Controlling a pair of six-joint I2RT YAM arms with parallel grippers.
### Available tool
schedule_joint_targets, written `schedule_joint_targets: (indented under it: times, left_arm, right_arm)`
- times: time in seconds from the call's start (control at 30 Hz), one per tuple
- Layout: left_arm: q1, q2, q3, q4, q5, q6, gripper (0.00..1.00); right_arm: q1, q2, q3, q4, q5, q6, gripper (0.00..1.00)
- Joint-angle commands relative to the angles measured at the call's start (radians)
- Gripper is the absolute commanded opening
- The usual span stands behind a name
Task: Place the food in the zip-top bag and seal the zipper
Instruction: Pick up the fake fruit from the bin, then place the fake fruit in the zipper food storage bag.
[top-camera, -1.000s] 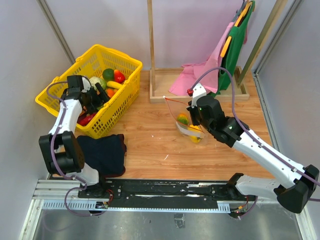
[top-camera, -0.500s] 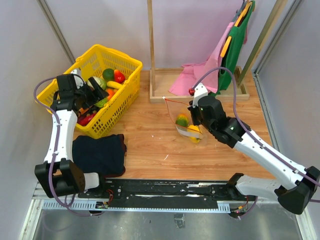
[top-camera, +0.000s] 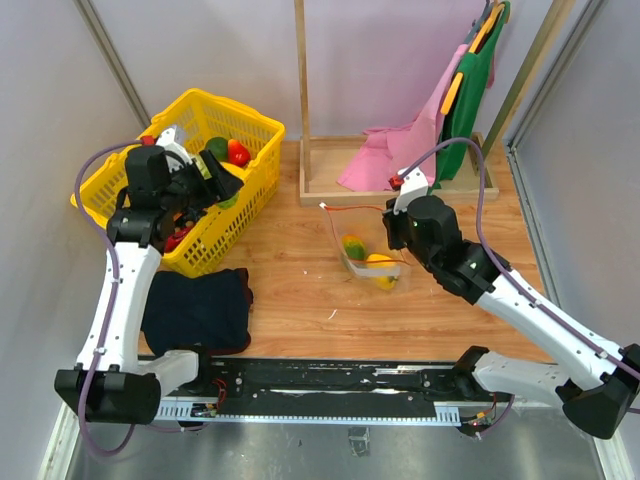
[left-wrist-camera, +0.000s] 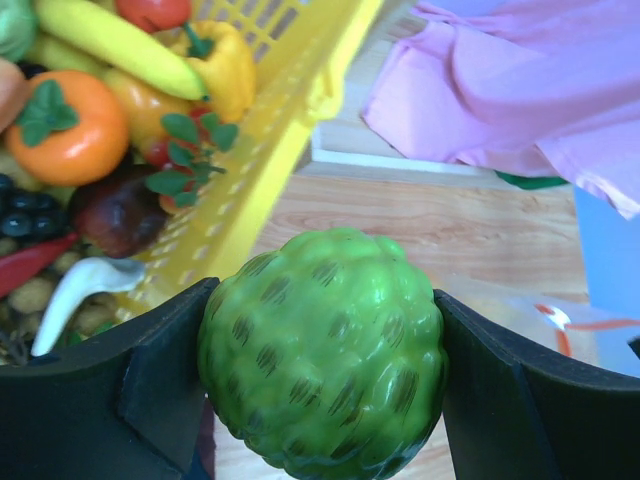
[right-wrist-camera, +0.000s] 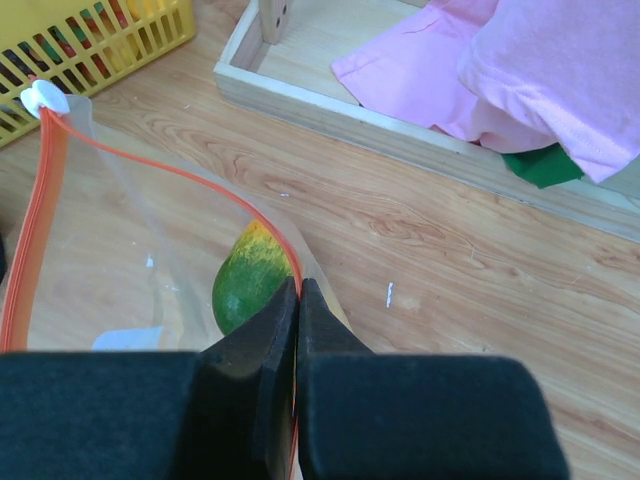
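Note:
My left gripper (top-camera: 215, 175) is shut on a green bumpy toy fruit (left-wrist-camera: 322, 352) and holds it above the right rim of the yellow basket (top-camera: 255, 130). More toy food lies in the basket: an orange (left-wrist-camera: 78, 128), a banana (left-wrist-camera: 120, 45), a yellow pepper (left-wrist-camera: 228, 68) and a dark purple piece (left-wrist-camera: 120, 210). My right gripper (right-wrist-camera: 298, 290) is shut on the zip-top bag's red-orange zipper (right-wrist-camera: 150, 165) and holds the clear bag (top-camera: 345, 225) open on the table. A green-yellow mango (right-wrist-camera: 245, 285) and an orange-yellow piece (top-camera: 380, 265) lie inside it.
A dark cloth (top-camera: 200, 305) lies in front of the basket. A wooden rack base (top-camera: 325, 195) stands at the back, with a pink cloth (top-camera: 385, 150) draped into it and a green garment (top-camera: 470, 90) hanging at the right. Grey walls close both sides.
My left gripper has lifted the green fruit out of the basket and carried it right, to above the rim. My right gripper has stayed at about the same spot with the bag's edge.

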Motion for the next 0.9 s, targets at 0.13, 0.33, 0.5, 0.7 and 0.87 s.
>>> schedule_joint_targets:
  times: [0.13,0.33,0.5,0.7,0.87]
  left_arm:
    - [-0.176,-0.078,0.01,0.087,-0.016,-0.04,0.45]
    - [-0.344,-0.1,-0.046,0.215,-0.044,-0.058,0.44]
    - [-0.465,-0.088,-0.088,0.331,-0.069,-0.051,0.44]
    - [-0.647,-0.055,-0.135,0.501,-0.145,-0.032,0.44]
    - [-0.781,-0.007,-0.158,0.614,-0.212,0.014,0.45]
  right_arm:
    - [-0.021,-0.015,-0.038,0.077,0.024,0.035,0.01]
    - [-0.022,-0.009,-0.049,0.099,0.002,0.05,0.01]
    - [-0.021,-0.007,-0.051,0.102,-0.009,0.059,0.01]
    - [-0.021,-0.003,-0.054,0.107,-0.028,0.064,0.01]
    - [-0.022,-0.005,-0.058,0.11,-0.042,0.071,0.01]
